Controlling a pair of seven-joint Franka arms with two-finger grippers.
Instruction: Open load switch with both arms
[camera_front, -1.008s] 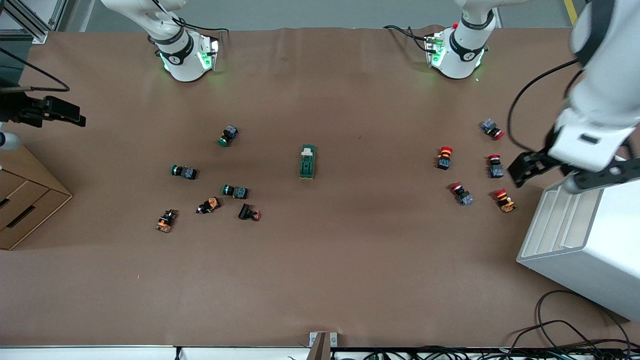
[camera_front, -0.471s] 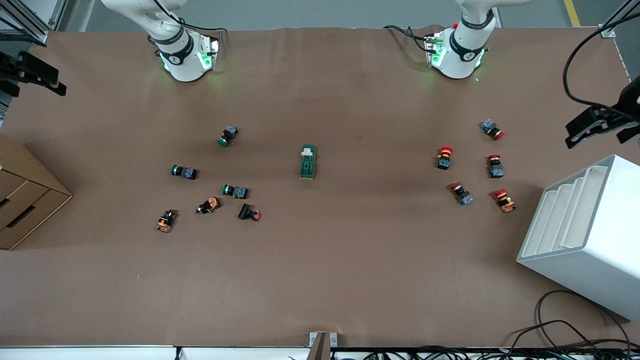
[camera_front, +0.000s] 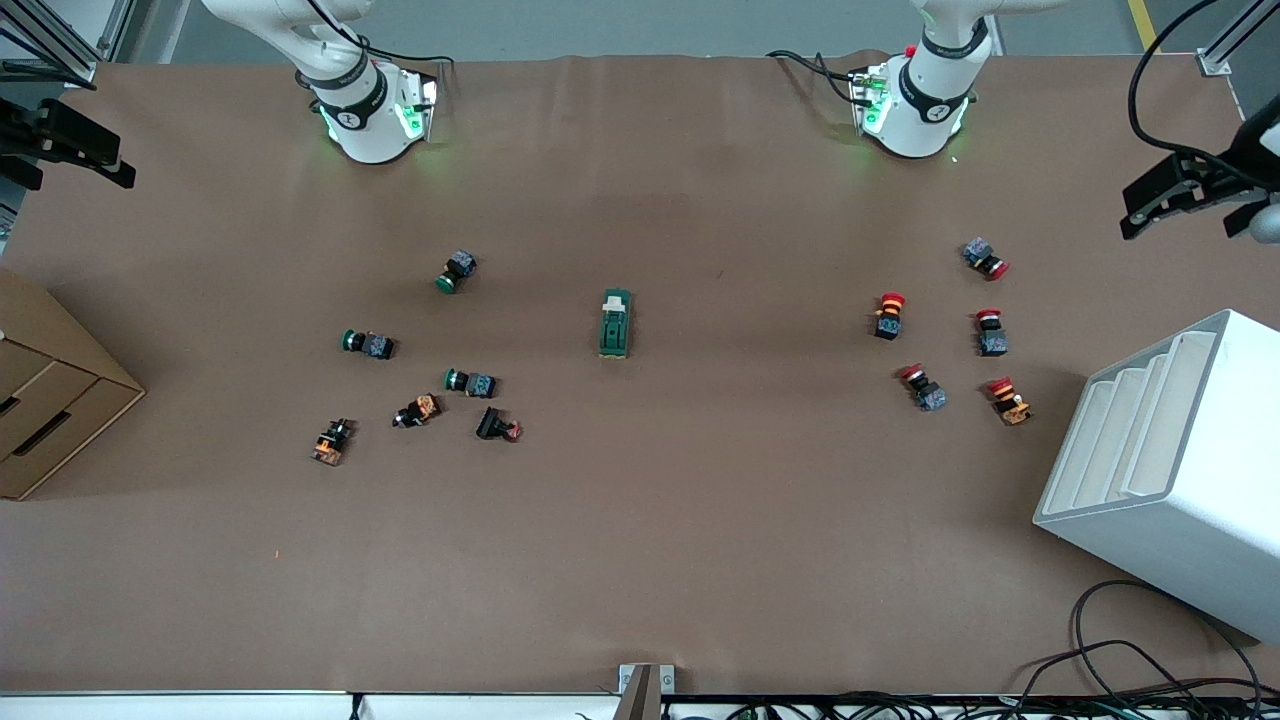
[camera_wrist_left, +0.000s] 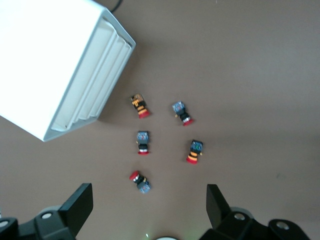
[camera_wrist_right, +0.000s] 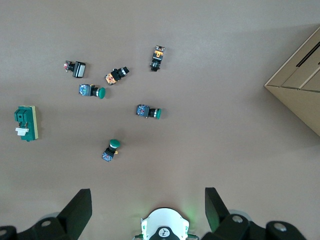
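Left gripper (camera_wrist_left: 149, 207) up in the air at the left arm's end of the surface (camera_front: 640, 540), fingers (camera_wrist_left: 79, 206) spread wide, nothing between them. Directly below, a loose cluster of red-capped push-buttons (camera_wrist_left: 143, 142), five in all, each lying on its side and apart from the others. Beside that cluster, a white slotted box (camera_wrist_left: 65, 70) tipped so its open ribbed face looks toward the buttons.

Right gripper (camera_wrist_right: 148, 207) likewise high up, at the right arm's end of the surface, fingers (camera_wrist_right: 77, 209) parted wide and holding nothing. Under it, green-capped push-buttons (camera_wrist_right: 111, 149) and a few orange-and-black ones (camera_wrist_right: 115, 75), scattered and not touching. At that same end, a cardboard drawer unit (camera_front: 45, 395) on the edge of the surface.

Load switch (camera_front: 614, 323) flat on the surface about midway between the two clusters, long axis running toward the arms' bases, white sliding piece at the end nearer the bases. Well apart from both grippers: seen only at the margin of the right wrist view (camera_wrist_right: 26, 123), not seen at all from the left wrist. Untouched by either arm, no finger near it.

Seen from the front, the left gripper (camera_front: 1180, 195) and the right gripper (camera_front: 70, 150) each at an outer margin, the switch well clear between them.
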